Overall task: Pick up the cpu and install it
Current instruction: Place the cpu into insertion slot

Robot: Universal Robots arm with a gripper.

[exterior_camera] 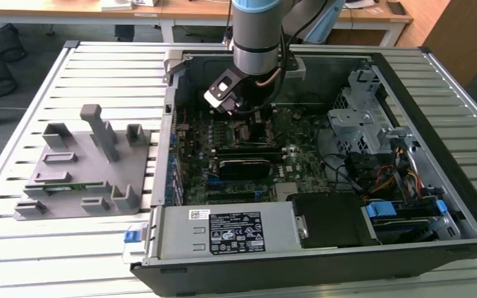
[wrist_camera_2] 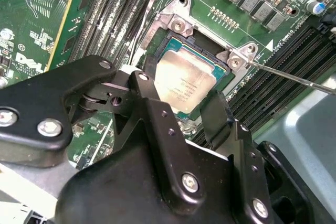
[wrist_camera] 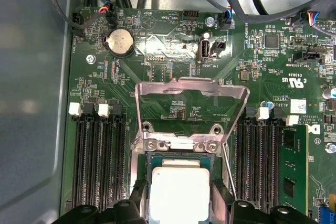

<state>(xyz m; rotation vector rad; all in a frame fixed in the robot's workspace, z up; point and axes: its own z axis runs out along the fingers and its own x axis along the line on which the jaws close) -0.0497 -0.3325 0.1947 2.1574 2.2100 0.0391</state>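
Gripper (wrist_camera_2: 180, 97) closed partway, fingers (wrist_camera_2: 214, 109) against two opposite edges of the cpu (wrist_camera_2: 185, 77). The cpu lies between them, in the socket (wrist_camera_2: 178, 23) opening. Its near edge is hidden behind the gripper body, and whether it is fully seated is unclear. A hinged metal frame (wrist_camera: 191, 88) stands open just beyond the fingertips.

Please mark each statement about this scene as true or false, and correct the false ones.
1. The gripper holds the cpu by two opposite sides. True.
2. The metal frame is closed over the cpu. False: it is swung open.
3. The grey fixture stands inside the computer case. False: it lies on the slatted table, at the exterior view's left of the case.
4. A round coin battery sits on the motherboard. True.
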